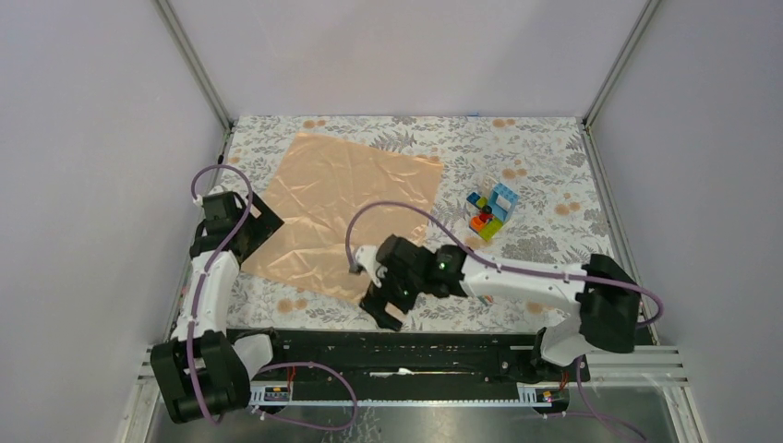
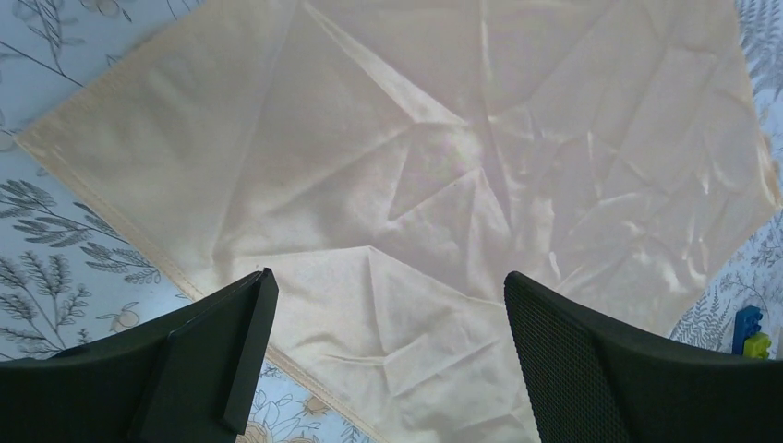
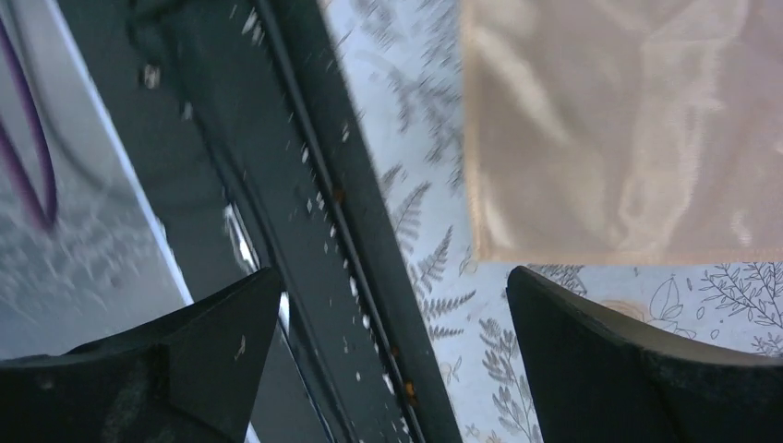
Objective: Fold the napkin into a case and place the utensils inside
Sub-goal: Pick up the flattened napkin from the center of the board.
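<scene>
Top external view, from 9 o'clock across to 3 o'clock: the left gripper (image 1: 261,220) sits over the 9 o'clock edge of the napkin (image 1: 351,208), its dark fingers reaching in above the cloth. The napkin lies spread open and flat on the floral mat (image 1: 545,157). It is creased but unfolded, turned a little so that one corner points toward 6 o'clock. At that near corner is the right gripper (image 1: 381,312), between the cloth and the black rail (image 1: 443,346) that runs along the near edge of the table. A cluster of toy blocks (image 1: 489,210) stands at 3 o'clock of the napkin, well apart from both arms.

On the left wrist view, the left gripper (image 2: 383,305) has its fingers spread wide, with nothing between them. The napkin (image 2: 415,166) fills most of the picture from 10 to 2 o'clock. Mat shows at 9 o'clock, and the blocks (image 2: 752,330) peek in at 4 o'clock.

On the right wrist view, the right gripper (image 3: 392,305) is likewise spread wide and holds nothing. The rail (image 3: 305,185) slants from 11 to 6 o'clock. The napkin (image 3: 628,120) shows its corner just right of the centre, above the right-hand finger. Neither claw touches the cloth.
</scene>
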Motion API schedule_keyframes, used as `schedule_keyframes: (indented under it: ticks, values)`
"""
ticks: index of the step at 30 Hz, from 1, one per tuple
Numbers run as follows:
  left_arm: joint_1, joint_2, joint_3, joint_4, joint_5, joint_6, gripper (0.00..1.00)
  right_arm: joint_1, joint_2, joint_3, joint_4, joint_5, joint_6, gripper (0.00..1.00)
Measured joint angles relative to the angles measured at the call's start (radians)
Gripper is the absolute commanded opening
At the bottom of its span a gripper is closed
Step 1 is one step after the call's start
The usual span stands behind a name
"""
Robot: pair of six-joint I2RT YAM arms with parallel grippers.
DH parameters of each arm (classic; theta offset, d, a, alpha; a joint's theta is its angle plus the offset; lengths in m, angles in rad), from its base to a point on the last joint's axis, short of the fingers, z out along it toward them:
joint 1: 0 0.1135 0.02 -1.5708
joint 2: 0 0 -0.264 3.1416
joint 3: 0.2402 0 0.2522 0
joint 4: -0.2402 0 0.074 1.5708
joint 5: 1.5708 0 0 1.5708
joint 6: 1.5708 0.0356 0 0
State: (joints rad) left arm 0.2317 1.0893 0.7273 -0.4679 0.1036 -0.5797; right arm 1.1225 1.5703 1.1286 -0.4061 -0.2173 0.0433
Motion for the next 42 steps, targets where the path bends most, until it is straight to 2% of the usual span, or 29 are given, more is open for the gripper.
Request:
schedule_keyframes:
  ticks: [2,3,5,6,7,8,11,13,28,35,37,42]
  values:
    - [-0.003,-0.039,0.0,0.002,-0.021,0.013,0.99,0.061,-0.063,-0.057,-0.01,0.03,-0.074,0.97]
    - [-0.004,-0.057,0.0,0.005,-0.03,0.02,0.99,0.076,-0.079,-0.071,-0.009,0.05,-0.106,0.89]
    - [-0.006,-0.083,0.0,0.01,-0.038,0.031,0.99,0.072,-0.082,-0.082,0.0,0.082,-0.159,0.58]
    - [-0.01,-0.094,0.0,0.013,-0.039,0.034,0.99,0.066,-0.077,-0.086,0.006,0.095,-0.188,0.52]
    - [-0.012,-0.101,0.0,0.014,-0.04,0.036,0.99,0.061,-0.066,-0.089,0.011,0.103,-0.216,0.49]
    - [-0.014,-0.106,0.0,0.014,-0.041,0.039,0.99,0.058,-0.053,-0.092,0.019,0.104,-0.238,0.49]
    - [-0.018,-0.121,0.0,0.014,-0.042,0.049,0.99,0.056,0.013,-0.1,0.037,0.104,-0.288,0.6]
    - [-0.019,-0.133,0.0,0.014,-0.041,0.052,0.99,0.056,0.047,-0.1,0.038,0.104,-0.301,0.62]
    - [-0.019,-0.145,0.0,0.017,-0.035,0.056,0.99,0.007,0.161,-0.088,0.075,0.097,-0.275,0.55]
    - [-0.019,-0.145,0.0,0.017,-0.035,0.057,0.99,0.007,0.192,-0.083,0.059,0.104,-0.291,0.59]
    - [-0.019,-0.145,0.0,0.017,-0.035,0.057,0.99,0.007,0.197,-0.077,0.058,0.112,-0.296,0.54]
    - [-0.019,-0.145,0.0,0.017,-0.036,0.057,0.99,0.013,0.215,-0.064,0.064,0.179,-0.308,0.33]
